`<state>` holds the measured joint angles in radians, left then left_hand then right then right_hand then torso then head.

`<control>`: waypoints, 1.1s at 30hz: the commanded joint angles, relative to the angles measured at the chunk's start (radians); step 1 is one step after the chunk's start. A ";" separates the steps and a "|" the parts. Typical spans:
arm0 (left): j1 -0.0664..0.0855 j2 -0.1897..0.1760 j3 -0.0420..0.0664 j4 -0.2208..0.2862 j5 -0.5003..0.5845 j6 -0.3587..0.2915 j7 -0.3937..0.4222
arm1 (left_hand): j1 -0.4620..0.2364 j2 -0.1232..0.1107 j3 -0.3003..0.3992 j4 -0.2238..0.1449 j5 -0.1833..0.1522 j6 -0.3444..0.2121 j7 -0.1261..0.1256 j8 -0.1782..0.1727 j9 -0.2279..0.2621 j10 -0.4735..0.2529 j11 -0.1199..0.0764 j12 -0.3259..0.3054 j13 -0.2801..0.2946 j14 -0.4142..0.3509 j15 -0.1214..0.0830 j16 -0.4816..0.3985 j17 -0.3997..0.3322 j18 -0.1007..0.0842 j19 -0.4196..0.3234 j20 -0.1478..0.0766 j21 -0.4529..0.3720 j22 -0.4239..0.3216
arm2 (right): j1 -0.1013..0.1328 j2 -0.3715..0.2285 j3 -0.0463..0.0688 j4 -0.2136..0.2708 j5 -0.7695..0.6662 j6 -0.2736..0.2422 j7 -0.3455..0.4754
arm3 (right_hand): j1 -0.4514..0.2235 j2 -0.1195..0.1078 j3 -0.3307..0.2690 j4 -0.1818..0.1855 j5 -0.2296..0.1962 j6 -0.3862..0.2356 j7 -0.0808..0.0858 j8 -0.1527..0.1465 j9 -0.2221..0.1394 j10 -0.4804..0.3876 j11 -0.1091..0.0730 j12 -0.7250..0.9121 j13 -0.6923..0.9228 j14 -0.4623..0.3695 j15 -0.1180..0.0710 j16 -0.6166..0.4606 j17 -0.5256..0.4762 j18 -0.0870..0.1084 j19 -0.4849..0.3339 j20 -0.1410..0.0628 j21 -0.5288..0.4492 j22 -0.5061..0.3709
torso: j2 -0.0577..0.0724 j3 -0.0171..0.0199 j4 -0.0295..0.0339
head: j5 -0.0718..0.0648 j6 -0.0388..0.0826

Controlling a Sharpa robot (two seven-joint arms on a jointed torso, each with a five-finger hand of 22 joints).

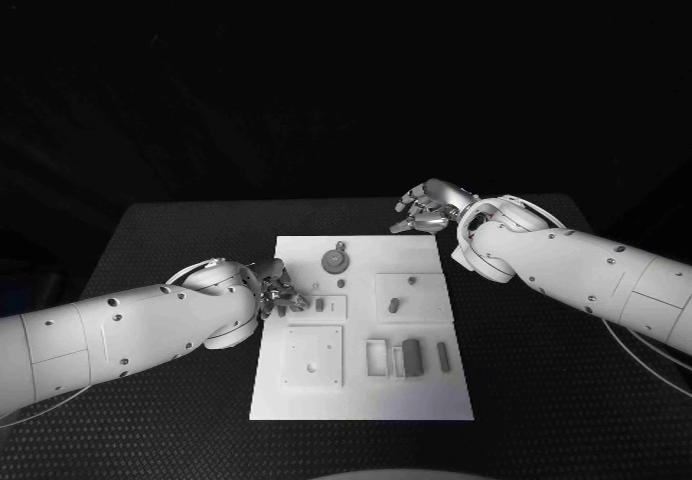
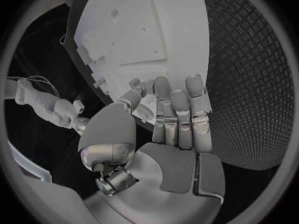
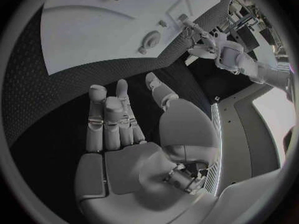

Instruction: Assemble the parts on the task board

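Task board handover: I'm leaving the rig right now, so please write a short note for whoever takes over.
Left hand: nearly closed, a small grey part between its fingers, at the left edge of the white rectangular task board.
Right hand: open, holding nothing, off the board beyond its far right corner.
Small grey parts: round disc part near the far edge, upright block parts near the right front.
Done: cannot tell what is already assembled.
Left: the left hand has a small grey part between its fingers.

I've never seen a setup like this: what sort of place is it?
Probably a robotics lab test bench: a black table bearing a white task board of small grey parts, with two robot hands, left hand and right hand.
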<state>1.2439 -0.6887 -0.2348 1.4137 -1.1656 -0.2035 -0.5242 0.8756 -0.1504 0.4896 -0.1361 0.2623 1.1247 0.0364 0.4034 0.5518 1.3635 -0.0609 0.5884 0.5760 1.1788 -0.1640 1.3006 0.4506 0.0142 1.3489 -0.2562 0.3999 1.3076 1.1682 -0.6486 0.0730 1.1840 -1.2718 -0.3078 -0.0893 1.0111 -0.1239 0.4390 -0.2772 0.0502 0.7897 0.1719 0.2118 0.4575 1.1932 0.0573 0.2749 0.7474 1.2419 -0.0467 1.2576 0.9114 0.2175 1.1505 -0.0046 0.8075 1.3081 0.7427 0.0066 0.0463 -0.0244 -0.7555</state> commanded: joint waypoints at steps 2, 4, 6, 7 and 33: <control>-0.004 0.001 -0.003 -0.002 0.010 0.016 -0.004 | -0.012 -0.004 -0.002 0.014 -0.005 0.004 0.006 -0.003 -0.001 -0.005 -0.003 0.007 0.002 -0.002 -0.003 0.004 0.001 0.008 -0.003 -0.005 0.002 0.020 | 0.000 0.000 0.000 0.000 -0.002 0.010 0.006 | -0.010 0.001 0.002 0.003 0.002 -0.002 0.006 0.000 -0.001 0.003 0.006 -0.007 0.001 -0.006 -0.001 -0.005 0.001 0.044 0.000 -0.010 -0.005 0.014 | 0.000 -0.0001 0.0003 | -0.001 -0.001; -0.004 0.001 -0.003 -0.002 0.010 0.012 -0.003 | -0.015 -0.006 -0.002 0.019 -0.006 0.004 0.006 -0.003 -0.001 -0.005 -0.004 0.007 0.002 -0.002 -0.003 0.005 0.002 0.008 -0.003 -0.005 0.002 0.020 | 0.000 0.000 0.000 0.000 -0.002 0.009 0.006 | -0.010 0.001 0.002 0.003 0.002 -0.002 0.006 0.000 -0.001 0.003 0.006 -0.007 0.001 -0.006 -0.001 -0.005 0.001 0.044 0.000 -0.010 -0.005 0.014 | 0.000 -0.0002 0.0001 | 0.000 0.000; -0.004 0.001 -0.003 -0.002 0.010 0.007 -0.002 | -0.021 -0.013 -0.001 0.031 -0.008 0.004 0.006 -0.003 -0.001 -0.006 -0.004 0.008 0.002 -0.002 -0.004 0.005 0.002 0.009 -0.003 -0.005 0.003 0.020 | -0.001 0.000 0.000 0.000 -0.002 0.010 0.006 | -0.010 0.001 0.002 0.002 0.002 -0.002 0.006 0.000 -0.002 0.003 0.006 -0.007 0.001 -0.006 -0.001 -0.005 0.001 0.044 0.000 -0.010 -0.005 0.014 | 0.000 -0.0001 -0.0001 | 0.000 0.000; -0.004 0.001 -0.003 -0.002 0.010 0.005 -0.001 | -0.024 -0.017 -0.001 0.038 -0.010 0.005 0.005 -0.003 -0.001 -0.006 -0.004 0.008 0.003 -0.002 -0.004 0.006 0.002 0.009 -0.003 -0.006 0.003 0.020 | -0.001 0.000 0.000 0.000 -0.002 0.009 0.006 | -0.010 0.001 0.002 0.003 0.002 -0.002 0.006 0.000 -0.002 0.003 0.006 -0.007 0.001 -0.006 -0.001 -0.005 0.001 0.044 0.000 -0.010 -0.005 0.014 | 0.000 -0.0001 0.0001 | -0.001 0.000; -0.003 -0.018 0.001 0.004 0.034 -0.034 0.018 | -0.097 0.000 -0.094 0.057 -0.031 0.006 0.001 -0.003 0.004 -0.008 -0.009 0.015 0.007 -0.005 -0.009 0.012 0.007 0.015 -0.010 -0.010 0.005 0.020 | -0.002 0.000 0.000 -0.001 -0.002 0.009 0.007 | -0.010 0.001 0.003 0.002 0.002 -0.003 0.006 0.000 -0.002 0.004 0.006 -0.008 0.002 -0.006 -0.001 -0.005 0.002 0.044 0.000 -0.010 -0.005 0.014 | 0.000 0.0003 -0.0005 | -0.003 0.005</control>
<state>1.2419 -0.7059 -0.2338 1.4153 -1.1493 -0.2245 -0.5178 0.7862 -0.1469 0.3970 -0.0850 0.2369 1.1276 0.0354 0.4056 0.5546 1.3585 -0.0667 0.5999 0.5819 1.1737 -0.1661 1.3081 0.4560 0.0142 1.3416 -0.2624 0.3999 1.3073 1.1671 -0.6484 0.0730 1.1829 -1.2714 -0.3077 -0.0891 1.0111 -0.1239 0.4390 -0.2772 0.0503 0.7870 0.1709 0.2118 0.4567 1.1954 0.0595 0.2710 0.7482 1.2411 -0.0494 1.2577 0.9121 0.2174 1.1506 -0.0090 0.8075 1.3078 0.7427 0.0070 0.0463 -0.0259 -0.7518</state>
